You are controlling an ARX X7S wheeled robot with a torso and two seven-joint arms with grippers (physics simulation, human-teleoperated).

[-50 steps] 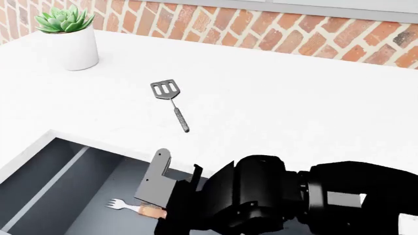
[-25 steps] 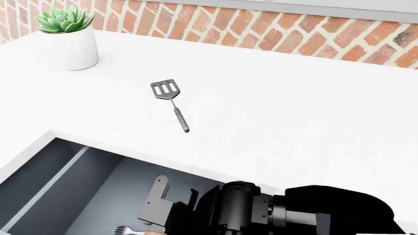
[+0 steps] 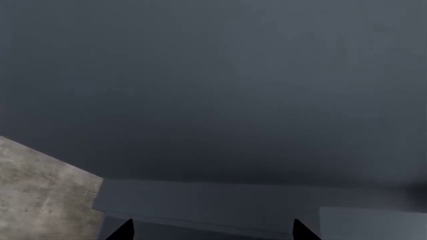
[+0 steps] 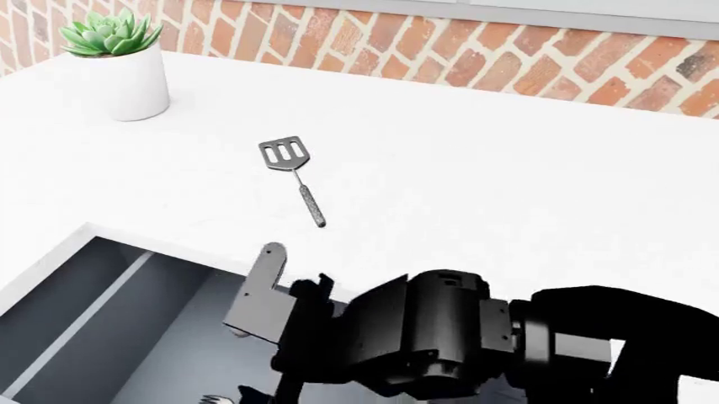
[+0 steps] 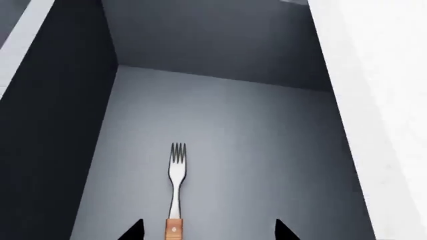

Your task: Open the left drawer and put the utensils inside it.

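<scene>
Head view: white desk [image 4: 472, 168] against a red brick wall [image 4: 472, 59], white pot with a green succulent [image 4: 113, 71] at the far left corner. Wide left drawer with grey interior and a divider ridge [image 4: 101, 337] is pulled open below the desk edge. Drawer step looks done.

Right arm, black, fills the lower middle of that view; its right tool [image 4: 264, 307] sits over the open drawer near the desk edge. Right wrist view shows both fingertips apart with nothing between them, so the right tool [image 5: 207, 231] is spread and empty.

Short fork with orange-brown wooden handle [image 5: 175, 185] lies flat on the drawer floor, tines pointing away from the wrist camera, handle end between the two fingertips in that view but not gripped. In head view only the tine tips [image 4: 214, 399] show at the bottom edge; the rest is cut off below it. Fork is in the drawer, so I judge that half done.

Grey metal slotted spatula with thin dark handle [image 4: 295, 178] is on the desk, well apart from the drawer, blade toward the wall, handle toward the robot. Not picked yet, so that's what's left.

Left tool [image 3: 212, 231]: wrist view shows two dark fingertips apart, nothing between them, facing a dark slate-blue flat surface, with a patch of concrete-looking floor [image 3: 40, 195] to one side. Open and empty, not seen in head view.

Next, by my read: right arm lifts clear, goes for the spatula handle, drops it beside the fork.
</scene>
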